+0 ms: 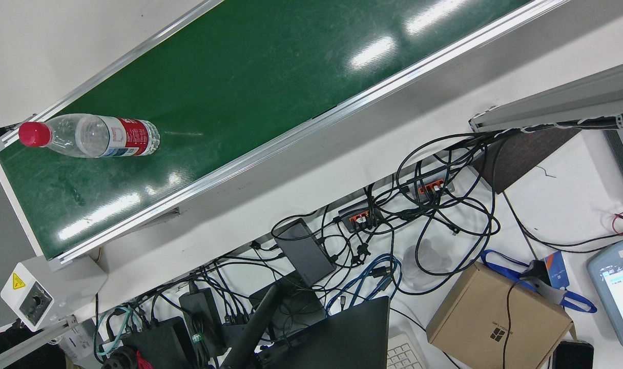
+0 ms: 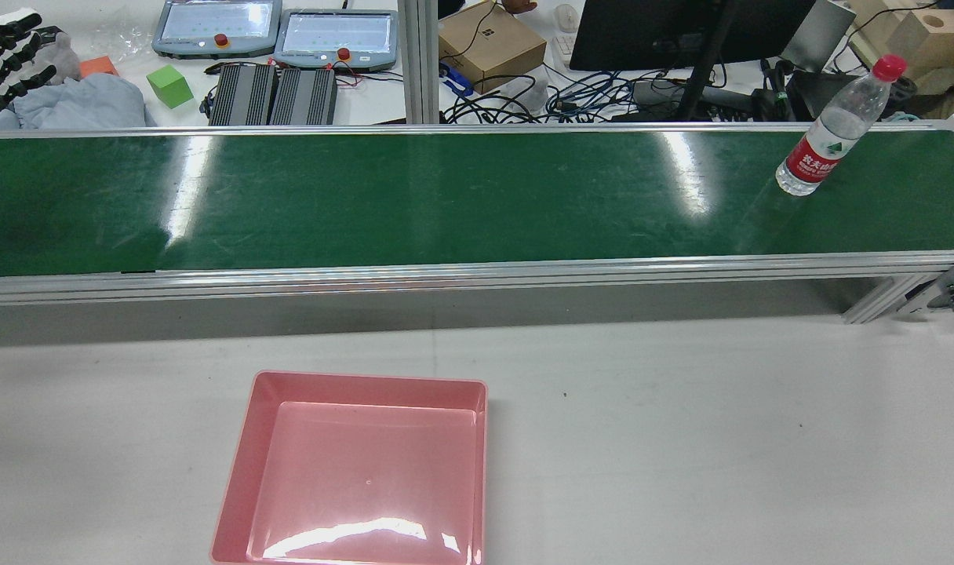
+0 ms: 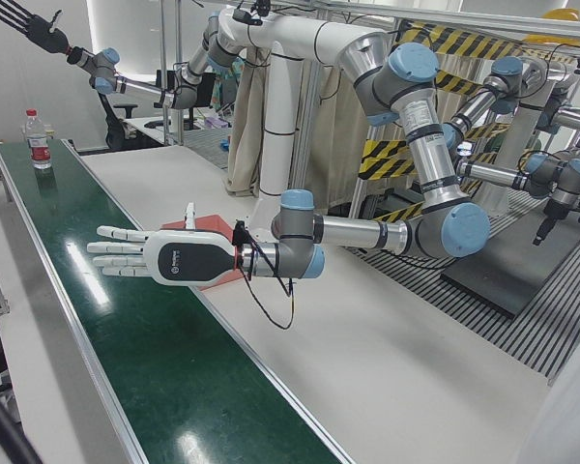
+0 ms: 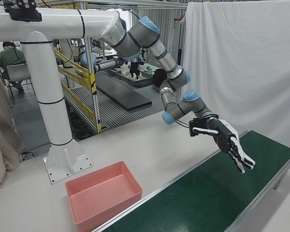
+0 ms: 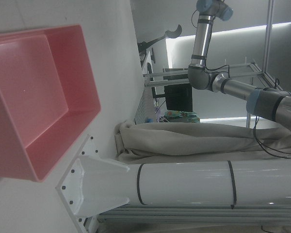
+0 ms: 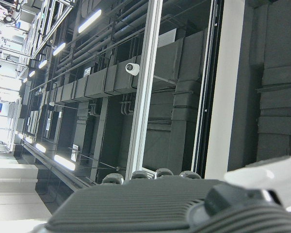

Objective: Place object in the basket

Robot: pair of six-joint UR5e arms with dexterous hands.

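Observation:
A clear water bottle [image 2: 826, 133] with a red cap and red label stands upright on the green conveyor belt [image 2: 446, 196], at its right end in the rear view. The front view [image 1: 91, 136] and left-front view [image 3: 39, 140] show the bottle too. The empty pink basket [image 2: 234, 471] sits on the white table before the belt, left of centre. My left hand [image 3: 164, 256] hovers flat over the belt's other end, open and holding nothing, far from the bottle. It also appears in the right-front view [image 4: 227, 137]. My right hand [image 3: 24, 21] is raised high, fingers spread, empty.
Beyond the belt lie tangled cables [image 1: 419, 205], a cardboard box [image 1: 496, 318], two teach pendants [image 2: 273, 31] and a green cube [image 2: 169, 85]. The white gantry pedestal [image 4: 53, 121] stands behind the basket. A person [image 4: 9, 58] sits far back.

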